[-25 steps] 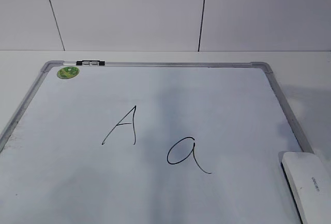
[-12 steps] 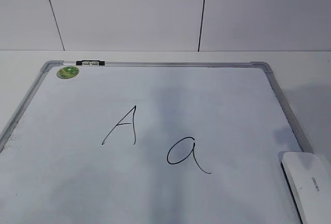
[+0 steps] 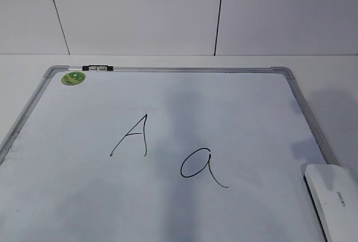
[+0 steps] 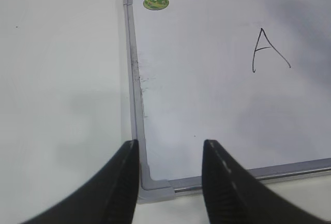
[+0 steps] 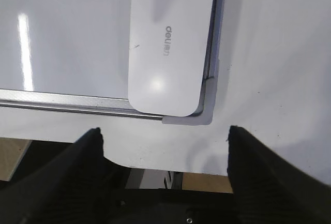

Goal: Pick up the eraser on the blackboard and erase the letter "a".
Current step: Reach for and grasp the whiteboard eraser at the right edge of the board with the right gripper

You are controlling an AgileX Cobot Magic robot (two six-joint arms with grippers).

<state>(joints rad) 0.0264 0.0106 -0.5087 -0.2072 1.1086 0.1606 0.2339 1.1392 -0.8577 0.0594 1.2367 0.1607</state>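
Note:
The blackboard (image 3: 168, 108) is a white board with a grey frame lying flat on the table. The cursive letter "a" (image 3: 200, 166) is drawn in black near its middle. The white eraser (image 3: 334, 200) lies on the board's near right corner; in the right wrist view it (image 5: 170, 38) shows grey lettering on top. My right gripper (image 5: 164, 133) is open and empty, above the table edge just short of the eraser. My left gripper (image 4: 169, 146) is open and empty over the board's near left corner (image 4: 155, 188). Neither gripper shows in the exterior view.
An angular capital "A" (image 3: 133, 136) is drawn left of the "a"; it also shows in the left wrist view (image 4: 269, 50). A small black clip is fixed on the top frame beside a round green sticker (image 3: 73, 77). The table's front edge (image 5: 155, 168) is under my right gripper.
The board, letters and eraser have not moved. A faint shadow at the board's right edge has shifted slightly.

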